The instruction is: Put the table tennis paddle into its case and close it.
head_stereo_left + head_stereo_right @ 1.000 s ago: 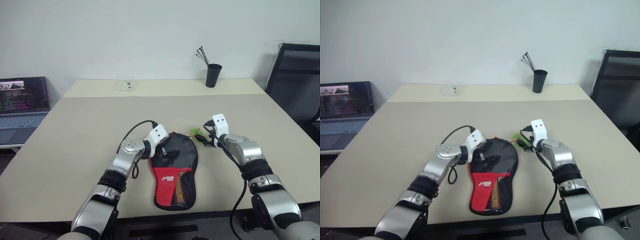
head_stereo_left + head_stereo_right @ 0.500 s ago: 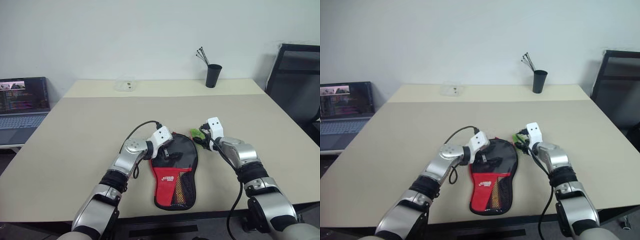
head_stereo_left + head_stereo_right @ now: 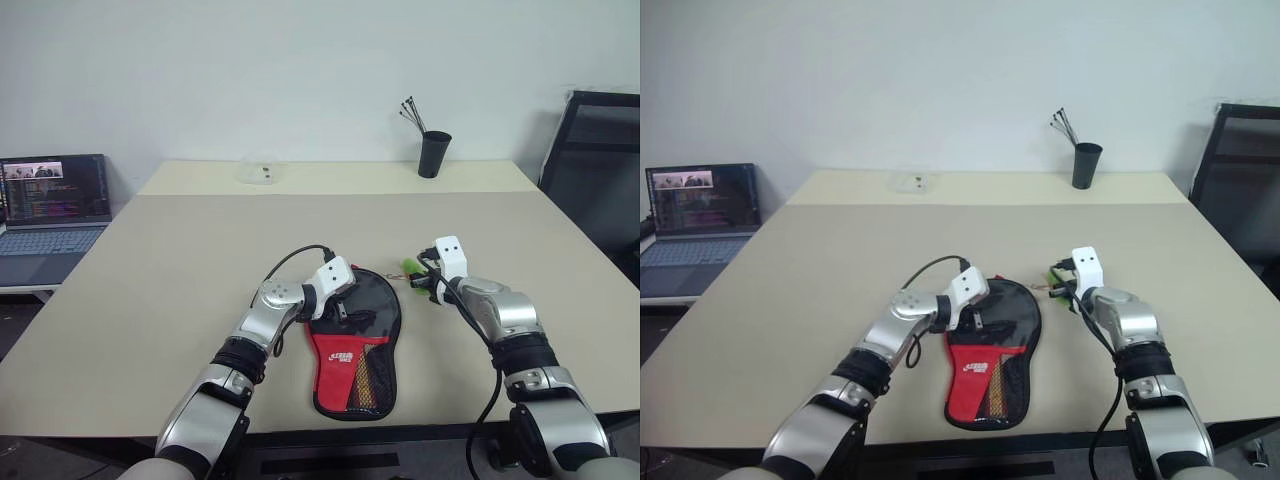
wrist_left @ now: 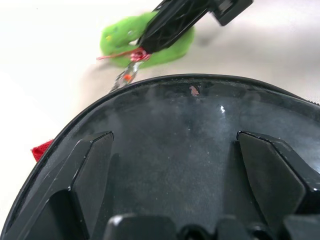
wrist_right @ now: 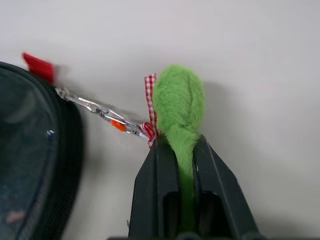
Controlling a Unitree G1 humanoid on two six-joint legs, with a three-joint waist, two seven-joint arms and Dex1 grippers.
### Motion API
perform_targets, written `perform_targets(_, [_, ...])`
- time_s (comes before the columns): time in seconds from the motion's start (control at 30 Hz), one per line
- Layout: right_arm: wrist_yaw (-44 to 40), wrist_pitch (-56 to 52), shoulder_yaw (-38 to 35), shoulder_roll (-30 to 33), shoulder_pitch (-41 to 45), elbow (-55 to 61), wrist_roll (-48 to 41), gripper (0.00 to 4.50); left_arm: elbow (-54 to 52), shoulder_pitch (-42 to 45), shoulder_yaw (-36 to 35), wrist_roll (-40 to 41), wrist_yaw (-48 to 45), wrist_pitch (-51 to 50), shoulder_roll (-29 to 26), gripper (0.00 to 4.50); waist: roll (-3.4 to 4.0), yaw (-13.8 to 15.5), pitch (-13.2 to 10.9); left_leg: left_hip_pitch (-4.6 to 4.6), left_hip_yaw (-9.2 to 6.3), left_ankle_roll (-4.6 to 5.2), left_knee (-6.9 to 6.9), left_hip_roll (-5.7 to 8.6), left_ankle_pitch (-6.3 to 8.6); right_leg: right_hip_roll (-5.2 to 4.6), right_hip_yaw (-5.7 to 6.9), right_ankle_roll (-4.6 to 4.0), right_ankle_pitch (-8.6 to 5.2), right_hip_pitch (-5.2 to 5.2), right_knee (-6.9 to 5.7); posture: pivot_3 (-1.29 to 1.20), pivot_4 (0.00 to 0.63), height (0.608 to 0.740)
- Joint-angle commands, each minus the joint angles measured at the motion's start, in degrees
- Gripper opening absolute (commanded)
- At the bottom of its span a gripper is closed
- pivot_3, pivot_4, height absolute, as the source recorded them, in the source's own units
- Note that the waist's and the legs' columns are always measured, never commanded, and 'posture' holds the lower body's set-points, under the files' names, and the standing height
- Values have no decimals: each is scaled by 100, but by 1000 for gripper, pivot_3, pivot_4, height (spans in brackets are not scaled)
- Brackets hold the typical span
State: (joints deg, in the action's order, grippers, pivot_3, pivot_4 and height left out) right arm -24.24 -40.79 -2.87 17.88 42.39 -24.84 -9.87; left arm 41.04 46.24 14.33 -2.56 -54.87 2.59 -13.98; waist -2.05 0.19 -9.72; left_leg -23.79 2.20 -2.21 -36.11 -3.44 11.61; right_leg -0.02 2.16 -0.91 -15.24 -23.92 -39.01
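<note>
- My right hand (image 5: 176,150) is squeezed shut on the fuzzy green charm (image 5: 179,107). A little chain (image 5: 95,110) ties the charm to the zip of the case (image 3: 352,340).
- The case lies flat near the front edge of the worktop (image 3: 180,250), about in the middle. I think the paddle (image 3: 992,385) is inside, because I see stripes through the mesh.
- My left hand (image 3: 342,304) is wide open and holds nothing. Its fingers (image 4: 90,170) sit over the round end of the case.
- I should press the case down with my left hand so it cannot slide.
- Then I pull the charm slowly along the rim, not upward.
- If I tug hard, the chain might snap.
</note>
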Motion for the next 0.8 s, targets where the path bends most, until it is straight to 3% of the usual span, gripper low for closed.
perform_targets(0.03, [91,-377,-212,195,-253,790,-125,44,237,-98,144,-2,-293,-213,105,4309,5,1,3,1,-1,0,0,0,0,0,1,1,0,2,1,0,150,740])
perform_targets(0.47, [-461,-2418,-117,1245,-1911,4081,-1031,44,548,49,197,-32,-445,-215,221,4309,10,19,6,3,-12,1,-1,6,1,0,9,4,-2,15,10,0,150,740])
perform_targets(0.8, [-769,-3432,300,1571,-2839,6076,-1986,44,873,201,234,-133,-372,-41,362,4309,8,21,7,16,-27,1,-1,8,2,0,22,4,-3,36,21,0,150,740])
